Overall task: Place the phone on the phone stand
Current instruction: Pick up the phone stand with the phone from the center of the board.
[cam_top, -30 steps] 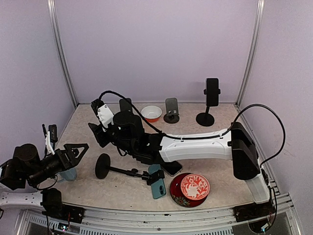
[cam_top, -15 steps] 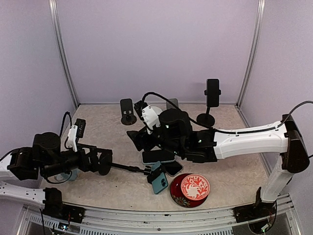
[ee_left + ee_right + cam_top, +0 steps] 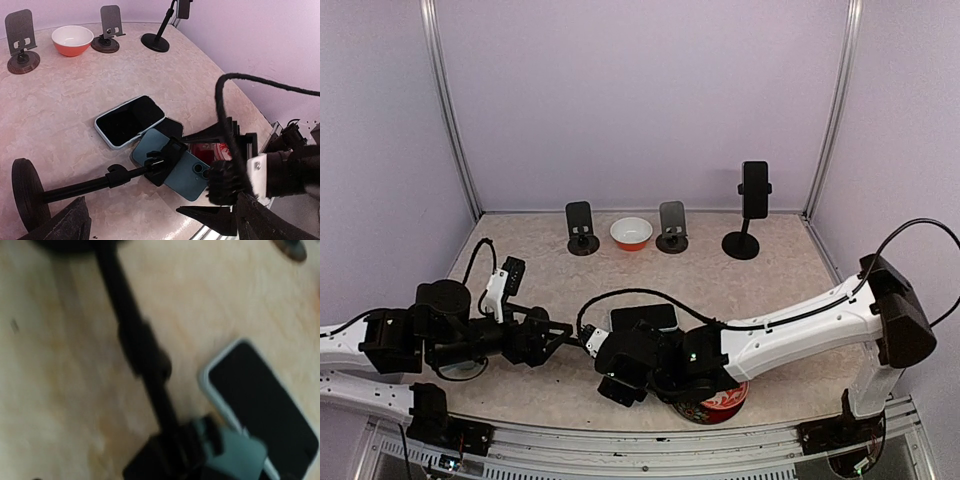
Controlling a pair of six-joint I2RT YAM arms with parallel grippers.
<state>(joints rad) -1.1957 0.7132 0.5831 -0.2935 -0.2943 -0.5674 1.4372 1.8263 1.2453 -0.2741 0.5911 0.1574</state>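
**Q:** Where does the teal phone (image 3: 186, 172) lie?
**A:** Flat on the table (image 3: 60, 100), apparently caught in the clamp of the toppled stand (image 3: 90, 185), beside a black-screened phone (image 3: 129, 121).
**Q:** What has changed?
**A:** The right gripper (image 3: 192, 174) has swung over from the far left. Its jaws are now spread and empty. The left gripper (image 3: 558, 336), equally spread, has neared the stand. Righting it probably follows.

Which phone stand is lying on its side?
The long-poled stand clamped on the teal phone; the three back stands are upright.
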